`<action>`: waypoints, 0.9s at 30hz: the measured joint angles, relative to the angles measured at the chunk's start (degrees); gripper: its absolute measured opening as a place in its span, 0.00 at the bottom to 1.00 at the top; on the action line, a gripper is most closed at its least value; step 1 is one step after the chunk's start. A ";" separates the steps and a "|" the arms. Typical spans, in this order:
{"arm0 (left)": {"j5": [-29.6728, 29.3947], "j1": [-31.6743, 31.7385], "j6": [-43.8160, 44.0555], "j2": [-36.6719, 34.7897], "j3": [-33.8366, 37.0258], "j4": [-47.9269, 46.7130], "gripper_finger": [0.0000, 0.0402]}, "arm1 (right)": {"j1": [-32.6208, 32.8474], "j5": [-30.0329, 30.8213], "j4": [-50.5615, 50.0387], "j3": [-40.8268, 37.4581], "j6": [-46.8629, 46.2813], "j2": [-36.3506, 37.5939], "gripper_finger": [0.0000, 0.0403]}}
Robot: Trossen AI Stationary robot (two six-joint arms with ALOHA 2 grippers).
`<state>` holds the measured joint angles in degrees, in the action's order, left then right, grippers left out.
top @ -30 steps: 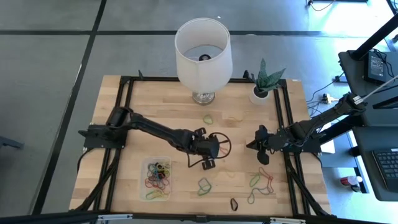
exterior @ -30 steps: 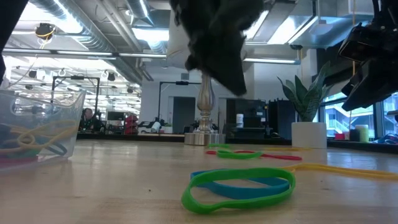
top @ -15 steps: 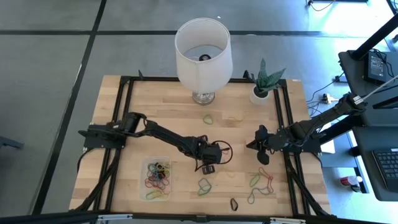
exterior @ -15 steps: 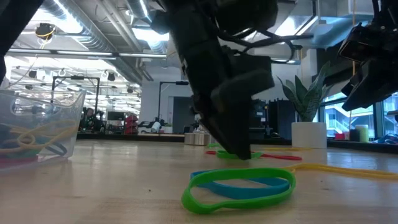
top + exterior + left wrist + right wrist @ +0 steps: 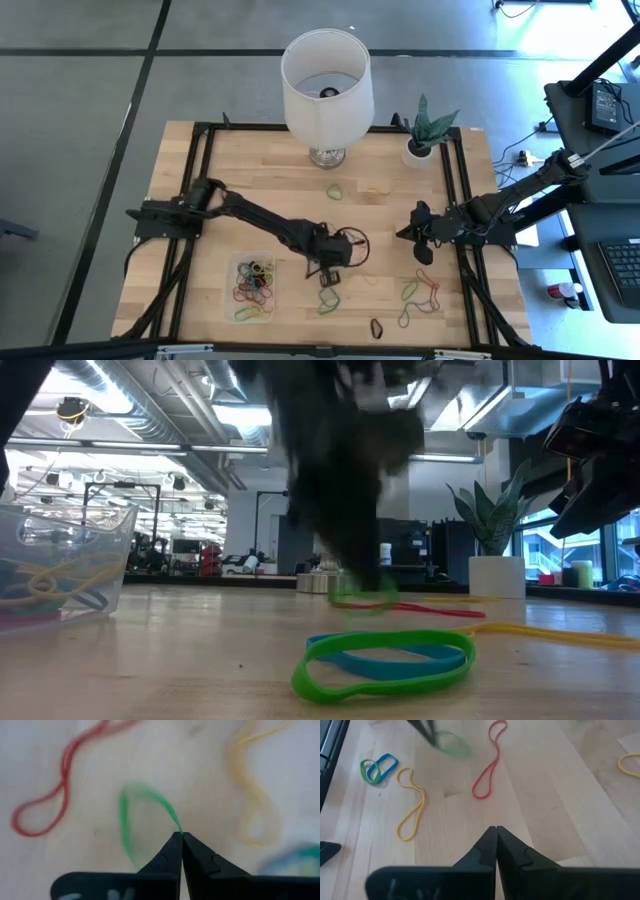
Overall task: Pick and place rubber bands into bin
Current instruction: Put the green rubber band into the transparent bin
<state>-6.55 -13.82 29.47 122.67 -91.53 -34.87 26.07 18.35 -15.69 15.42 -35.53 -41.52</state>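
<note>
A green rubber band (image 5: 145, 815) is pinched between the pressed-together fingers of the left gripper (image 5: 181, 837) at mid-bench, well to the right of the bin (image 5: 229, 282). Several coloured bands are seen inside the bin. A red band (image 5: 55, 790) and a yellow band (image 5: 252, 805) are left lying on the bench (image 5: 260, 170) near the pinched one. A green-and-blue pair (image 5: 385, 657) is seen at the front. The right gripper (image 5: 496, 832) is held above the bench's right side, fingers pressed together, empty.
</note>
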 joint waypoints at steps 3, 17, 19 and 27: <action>-1.69 -0.25 1.48 -5.71 -0.36 -2.24 0.01 | 0.00 0.00 -0.07 0.00 0.02 0.00 0.02; -3.36 -7.66 18.53 -23.99 -0.35 -31.69 0.01 | 0.02 0.00 1.60 -2.70 -1.73 0.01 0.02; -0.17 -9.05 22.17 -24.37 -0.34 -36.83 0.01 | 0.02 0.01 1.59 -2.78 -3.26 0.00 0.02; 4.00 -16.76 35.70 -24.38 3.86 -42.29 0.01 | 0.02 0.01 4.07 -2.78 -3.17 0.00 0.02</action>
<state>-2.55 -30.58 65.16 98.28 -87.67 -77.16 26.09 18.36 -11.61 12.64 -38.70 -41.52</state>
